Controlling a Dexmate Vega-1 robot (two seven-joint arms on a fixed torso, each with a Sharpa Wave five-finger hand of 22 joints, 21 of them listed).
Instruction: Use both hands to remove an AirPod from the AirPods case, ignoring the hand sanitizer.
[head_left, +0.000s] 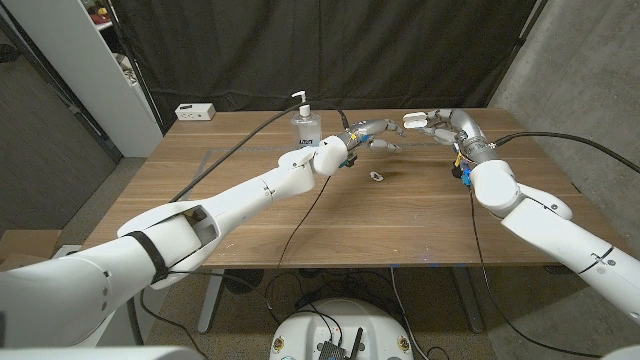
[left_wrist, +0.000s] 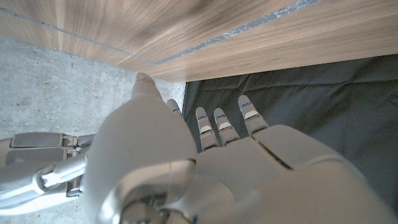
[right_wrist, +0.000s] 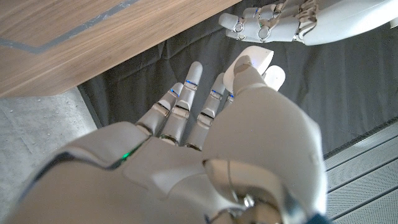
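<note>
Above the far middle of the table, my right hand (head_left: 443, 126) holds the white AirPods case (head_left: 415, 120) between thumb and fingers; the case (right_wrist: 254, 61) also peeks past the fingertips of that hand (right_wrist: 205, 143) in the right wrist view. My left hand (head_left: 375, 133) hovers just left of the case with fingers apart and nothing in them, a small gap between the two hands. In the left wrist view this hand (left_wrist: 211, 155) reaches out bare. A small white AirPod (head_left: 377, 177) lies on the wood below both hands. The left hand (right_wrist: 267, 22) faces the case.
The hand sanitizer bottle (head_left: 306, 123) stands just left of my left forearm. A white box (head_left: 196, 112) sits at the table's (head_left: 250, 230) far left corner. Black cables (head_left: 240, 145) run across the wood from both arms. A dark curtain hangs behind.
</note>
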